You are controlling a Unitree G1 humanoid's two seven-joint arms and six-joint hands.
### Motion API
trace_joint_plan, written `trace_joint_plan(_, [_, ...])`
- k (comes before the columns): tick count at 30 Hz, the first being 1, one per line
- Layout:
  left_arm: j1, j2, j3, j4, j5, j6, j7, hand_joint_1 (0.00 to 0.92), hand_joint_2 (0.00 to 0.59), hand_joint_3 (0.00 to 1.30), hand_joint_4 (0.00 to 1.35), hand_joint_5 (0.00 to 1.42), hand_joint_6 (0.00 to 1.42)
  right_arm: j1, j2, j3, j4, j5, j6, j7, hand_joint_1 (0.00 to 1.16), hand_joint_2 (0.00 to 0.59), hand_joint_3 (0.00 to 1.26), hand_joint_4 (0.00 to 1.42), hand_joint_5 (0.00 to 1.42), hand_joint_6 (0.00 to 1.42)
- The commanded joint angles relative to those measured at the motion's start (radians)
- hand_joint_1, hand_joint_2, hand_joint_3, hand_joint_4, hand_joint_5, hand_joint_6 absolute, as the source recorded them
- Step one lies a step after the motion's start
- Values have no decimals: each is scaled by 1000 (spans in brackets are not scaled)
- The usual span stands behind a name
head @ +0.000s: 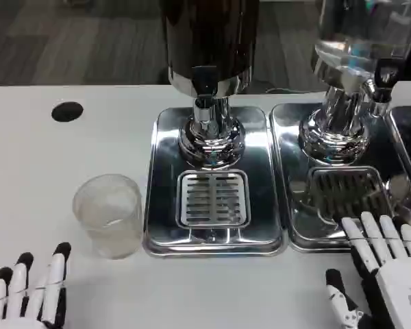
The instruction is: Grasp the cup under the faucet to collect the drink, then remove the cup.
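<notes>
My left hand (29, 291) lies at 7 o'clock on the white table (68, 151), fingers spread and holding nothing. My right hand (382, 274) sits at 5 o'clock, fingers apart and empty, its tips over the front edge of the right drip tray (294, 226). The clear cup (109, 216) stands upright at 9 o'clock, just beside the left edge of the middle drip tray (161, 205), not beneath the faucet (205, 86) at 12 o'clock. A second dispenser (353, 41) rises at 2 o'clock. A black round hole (67, 112) marks the table at 10 o'clock.
</notes>
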Motion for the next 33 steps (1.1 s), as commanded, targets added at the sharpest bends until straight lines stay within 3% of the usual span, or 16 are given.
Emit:
trace_joint_plan(1, [8, -4, 1, -18, -5, 1, -4, 0, 91, 0, 0, 0, 0, -11, -3, 3, 2, -3, -4, -3, 1, 452, 85, 0, 0, 0])
trace_joint_plan(18, [-7, -4, 5, -8, -32, -16, -8, 0, 91, 0, 0, 0, 0, -13, 6, 1, 0, 4, 1, -1, 6, 463, 85, 0, 0, 0])
trace_joint_plan(26, [-32, -12, 49, 16, -138, -107, 23, 0, 84, 0, 0, 0, 0, 1, 11, -5, -38, -5, 23, 9, 11, 463, 87, 0, 0, 0])
trace_joint_plan(33, [-95, -18, 124, 5, -303, -194, -49, 0, 54, 0, 0, 0, 0, 24, 9, -4, -70, -12, 45, 18, 21, 461, 93, 0, 0, 0])
